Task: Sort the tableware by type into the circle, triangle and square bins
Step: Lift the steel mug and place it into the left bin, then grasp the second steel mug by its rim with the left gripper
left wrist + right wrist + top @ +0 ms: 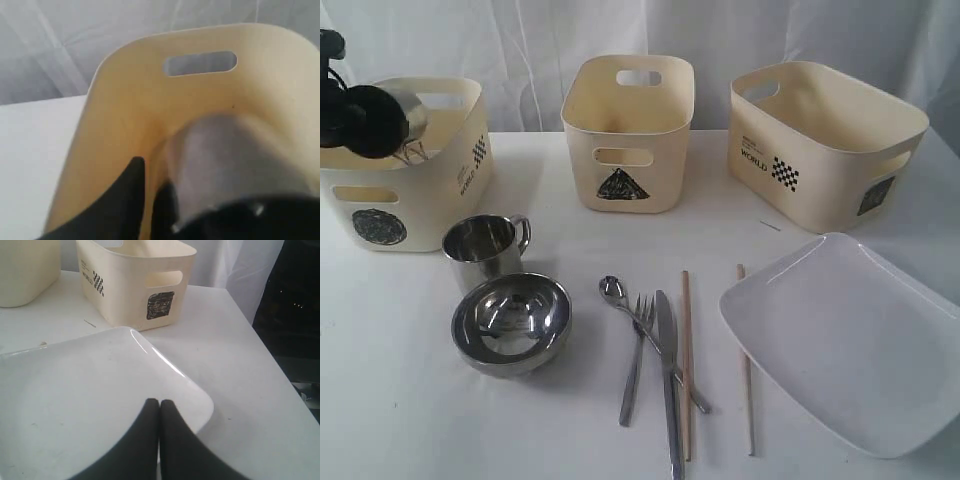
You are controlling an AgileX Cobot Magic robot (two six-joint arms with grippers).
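- Over the circle bin (410, 195), at the upper left of the exterior view, the left gripper (380, 122) was opening to let go of one steel mug (412, 112). This looked like an early drop, only half made.
- At the lower right, the right gripper (159, 407) hung over a corner of the white plate (100, 390), its fingers pressed together on nothing.
- Unsorted at the lower left stood the second mug (483, 250), with the steel bowl (510, 322) just beside it.
- Unsorted at the lower middle lay the spoon (613, 290), fork (636, 360) and knife (668, 380) in a crossed bunch. One chopstick (686, 360) lay beside the knife and the other chopstick (745, 370) at the plate's edge.
- Nothing showed inside the triangle bin (628, 130) or the square bin (825, 140), though their floors were partly hidden.
- By this reading, nearly all the sorting was left to do.
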